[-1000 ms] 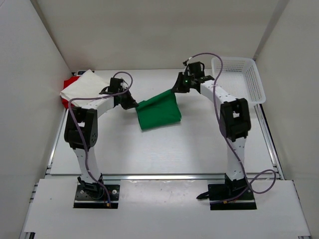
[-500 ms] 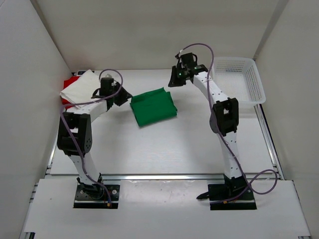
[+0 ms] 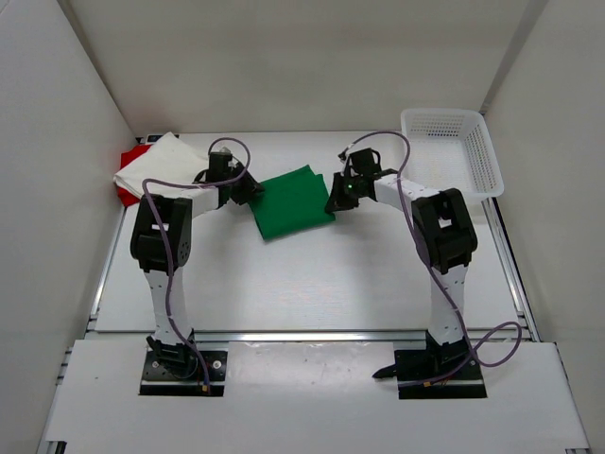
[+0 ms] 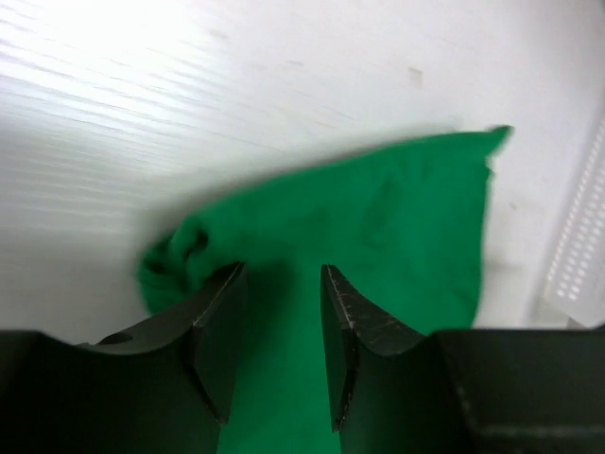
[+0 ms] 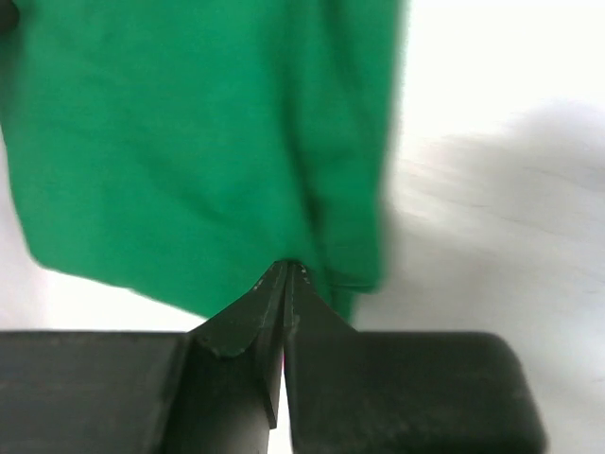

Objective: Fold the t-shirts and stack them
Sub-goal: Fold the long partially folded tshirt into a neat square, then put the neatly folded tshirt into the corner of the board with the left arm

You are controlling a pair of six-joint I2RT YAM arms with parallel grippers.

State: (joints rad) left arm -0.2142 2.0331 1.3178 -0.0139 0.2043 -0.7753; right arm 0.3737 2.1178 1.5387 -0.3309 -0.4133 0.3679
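One green t-shirt (image 3: 294, 201); left hand (image 3: 253, 188) parted; right hand (image 3: 333, 204) closed.

Pretty clearly a robotics lab test cell: plain white panel walls (image 3: 57, 142) boxing in a flat white tabletop (image 3: 312, 284), a silver aluminium rail frame (image 3: 312, 335), and a white-and-black cabled robot arm (image 3: 163, 248) bolted down beside its twin (image 3: 442, 255).

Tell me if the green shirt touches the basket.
Apart. The top view shows bare table separating the green shirt from the basket.

Green t-shirt (image 3: 293, 200) lies folded mid-table, left gripper (image 3: 253, 188) at one edge, right gripper (image 3: 335, 202) at the other; white t-shirt (image 3: 156, 166) covers red t-shirt (image 3: 127, 158) far left.
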